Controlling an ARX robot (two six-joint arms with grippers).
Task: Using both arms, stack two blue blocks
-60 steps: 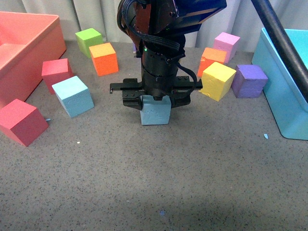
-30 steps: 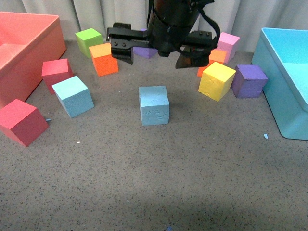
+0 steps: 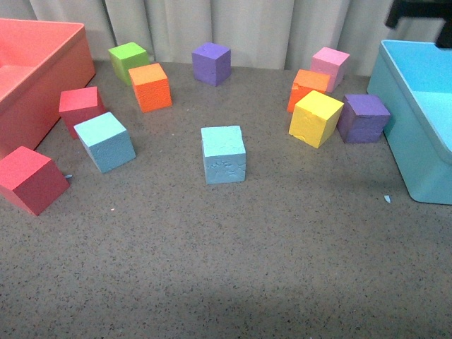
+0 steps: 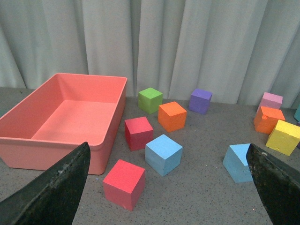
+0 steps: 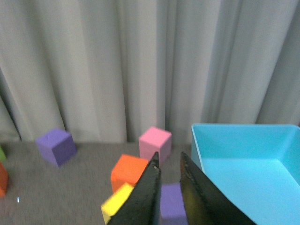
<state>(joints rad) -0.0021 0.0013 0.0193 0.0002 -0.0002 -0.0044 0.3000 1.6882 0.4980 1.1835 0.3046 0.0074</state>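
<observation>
Both blue blocks sit flat on the grey worktop (image 3: pixel 282 268), well apart from each other, so nothing's stacked yet. One blue block (image 3: pixel 223 154) is out in the middle on its own. The other blue block (image 3: pixel 104 141) is off to the left, just beside a red cube (image 3: pixel 80 107) and near a second red cube (image 3: pixel 28 179), to the right of the salmon bin (image 3: pixel 49 92).

The rest of the cubes are scattered along the curtain side: green (image 3: pixel 128 60), orange (image 3: pixel 150 86) and purple (image 3: pixel 211 63). Over by the turquoise bin (image 3: pixel 399 141) there's a cluster of pink (image 3: pixel 330 66), orange, yellow (image 3: pixel 316 118) and purple.

The left gripper (image 4: pixel 166 146) hangs up off the worktop with its fingers (image 4: pixel 51 187) spread wide and nothing between them. The right gripper (image 5: pixel 168 159) has its fingers almost together with just a sliver of gap, and it's gripping nothing. The front view only catches a black bit of arm (image 3: pixel 417 14) in the top right corner, above the turquoise bin
</observation>
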